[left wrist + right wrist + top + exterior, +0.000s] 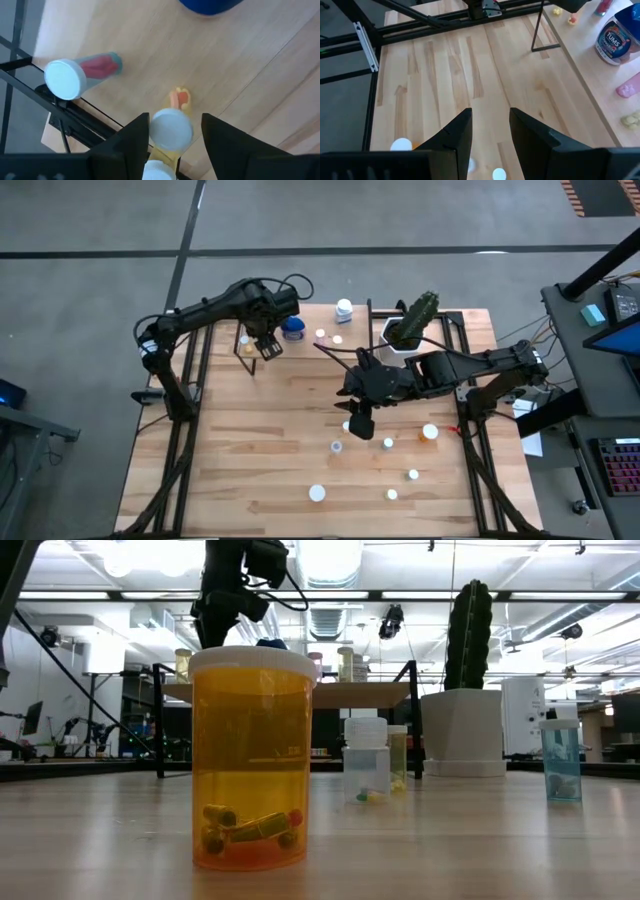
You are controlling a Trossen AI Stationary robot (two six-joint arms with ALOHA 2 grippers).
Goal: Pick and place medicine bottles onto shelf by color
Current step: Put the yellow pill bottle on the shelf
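from above, the left arm is seen stretched from the table's left edge toward the far side, its left gripper (262, 343) held over the left end of the shelf (300, 345), beside a blue bottle (292, 329). the right arm is folded in from the right edge, its right gripper (360, 423) pointed down over the middle of the tabletop (230, 450), with loose bottles scattered near it.

in the low view, a large amber bottle (253, 758) is stood close to the camera; the left arm is seen hanging above the shelf (290, 693) behind it. a cactus pot (461, 730) is stood to the right.

in the left wrist view, the left gripper (172, 131) is shown with jaws spread on either side of a white-capped orange bottle (171, 129), standing on the shelf; gaps are seen at both fingers. another bottle (80, 75) stands upright nearby.

in the right wrist view, the right gripper (490, 125) is shown with jaws parted and nothing between them, above the bare planks.
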